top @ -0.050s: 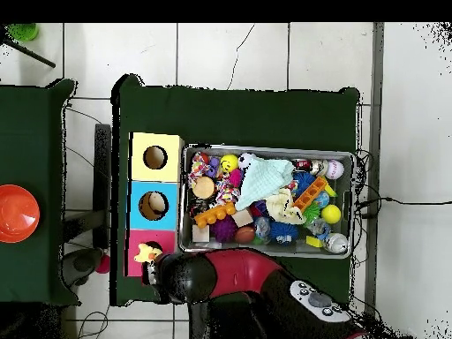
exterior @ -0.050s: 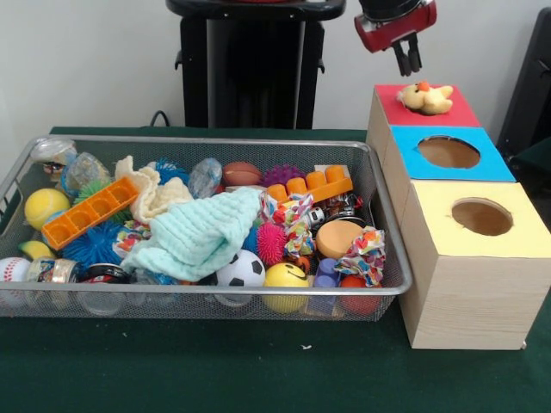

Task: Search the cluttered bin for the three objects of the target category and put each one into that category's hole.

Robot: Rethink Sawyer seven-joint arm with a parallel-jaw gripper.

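A yellow plush duck with an orange beak lies on the red top of the wooden box, covering that section's hole. The claw hangs just above it, empty, its dark fingers close together; whether they are fully clenched I cannot tell. Overhead, the arm hides the claw. In the wire bin a mint cloth buries part of the toy clutter

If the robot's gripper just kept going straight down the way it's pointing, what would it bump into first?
Probably the yellow plush duck. The gripper hangs pointing down just above it, and the duck sits on the red-topped box, over its hole. Depth is hard to judge, so it might just graze the duck's edge.
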